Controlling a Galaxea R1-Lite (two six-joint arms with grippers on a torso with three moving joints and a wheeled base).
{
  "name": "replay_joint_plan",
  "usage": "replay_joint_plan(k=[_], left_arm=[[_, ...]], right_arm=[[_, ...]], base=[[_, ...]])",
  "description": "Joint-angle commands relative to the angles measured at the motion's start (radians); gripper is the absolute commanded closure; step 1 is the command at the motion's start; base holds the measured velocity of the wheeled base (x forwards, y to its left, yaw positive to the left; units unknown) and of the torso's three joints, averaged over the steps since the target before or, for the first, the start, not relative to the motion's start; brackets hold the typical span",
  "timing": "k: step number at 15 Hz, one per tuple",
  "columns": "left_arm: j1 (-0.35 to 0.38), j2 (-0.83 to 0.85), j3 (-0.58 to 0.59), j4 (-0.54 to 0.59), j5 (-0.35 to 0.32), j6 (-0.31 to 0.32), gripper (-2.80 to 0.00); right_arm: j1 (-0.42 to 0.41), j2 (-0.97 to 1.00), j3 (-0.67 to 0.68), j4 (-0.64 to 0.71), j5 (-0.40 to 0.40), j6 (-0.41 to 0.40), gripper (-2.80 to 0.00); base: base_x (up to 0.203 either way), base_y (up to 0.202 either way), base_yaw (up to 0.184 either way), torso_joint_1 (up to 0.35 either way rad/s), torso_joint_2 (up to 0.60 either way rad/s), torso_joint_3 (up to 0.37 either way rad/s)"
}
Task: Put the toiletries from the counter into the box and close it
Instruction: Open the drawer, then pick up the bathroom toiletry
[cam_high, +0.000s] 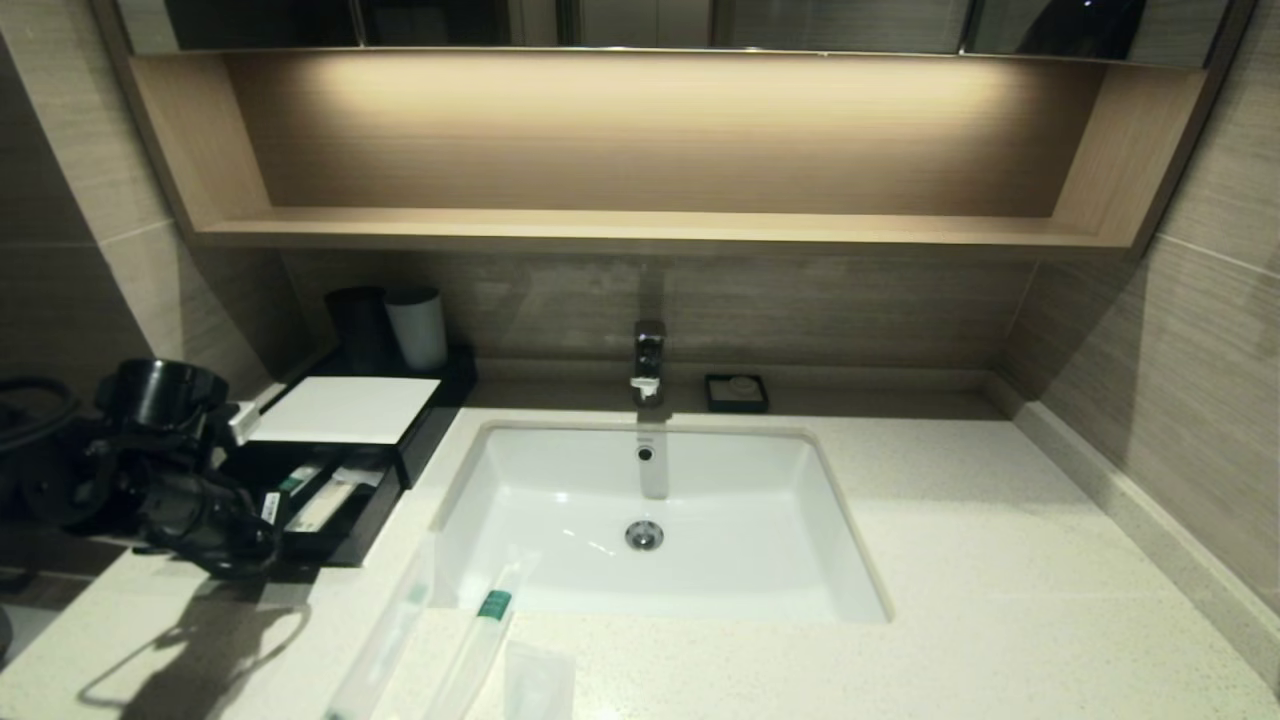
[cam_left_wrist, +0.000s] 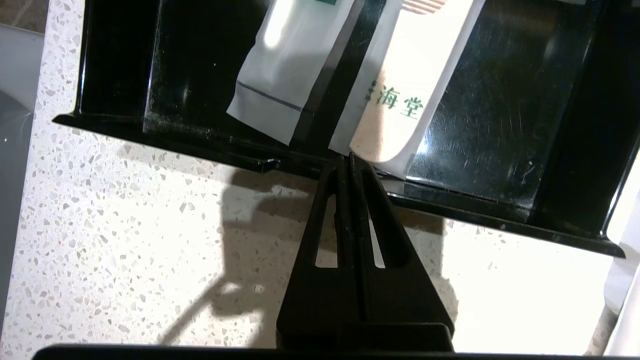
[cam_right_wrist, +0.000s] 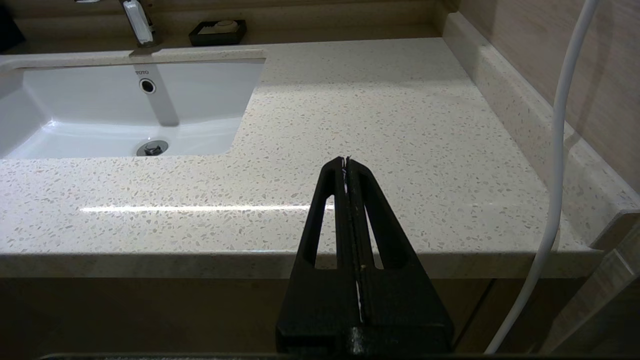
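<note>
Sachets (cam_high: 420, 640) at your six o'clock are running off the head view's bottom edge. The left arm (cam_high: 170, 480) is hiding the drawer's (cam_high: 330, 530) nine o'clock corner. Packet (cam_left_wrist: 400, 85) tops are being cropped.

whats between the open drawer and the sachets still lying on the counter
Only bare counter in the head view: the drawer stands open above it, the sachets lie nearer, by the basin.

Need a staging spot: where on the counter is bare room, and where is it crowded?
Bare: counter right of the basin, up to the wall curb. Crowded: front-left, where sachets lie by the basin's corner, and left, where the left pincer meets the open box.
</note>
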Motion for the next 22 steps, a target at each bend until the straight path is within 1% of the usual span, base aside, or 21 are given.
replay_joint_plan(k=[1,9,13,17,20,22], left_arm=[[-0.001,-0.017,0.001,0.012,0.001,0.000,0.00],[0.001,-0.038,0.002,0.055,0.001,0.000,0.00],[0.002,-0.104,0.002,0.064,0.001,-0.002,0.00],[-0.001,-0.228,-0.006,0.152,-0.006,0.000,0.00],[-0.019,-0.303,-0.012,0.225,-0.024,0.000,0.00],[-0.080,-0.341,-0.028,0.301,-0.034,-0.002,0.00]], right_arm=[[0.000,0.002,0.000,0.000,0.000,0.001,0.00],[0.000,0.002,-0.001,0.000,0.000,0.001,0.00],[0.000,0.002,-0.001,0.000,0.000,0.001,0.00],[0.000,0.002,-0.001,0.000,0.000,0.001,0.00],[0.000,0.002,-0.001,0.000,0.000,0.001,0.00],[0.000,0.002,0.000,0.000,0.000,0.001,0.00]], base=[[0.000,0.000,0.000,0.000,0.00,0.000],[0.000,0.000,0.000,0.000,0.00,0.000],[0.000,0.000,0.000,0.000,0.00,0.000],[0.000,0.000,0.000,0.000,0.00,0.000],[0.000,0.000,0.000,0.000,0.00,0.000],[0.000,0.000,0.000,0.000,0.00,0.000]])
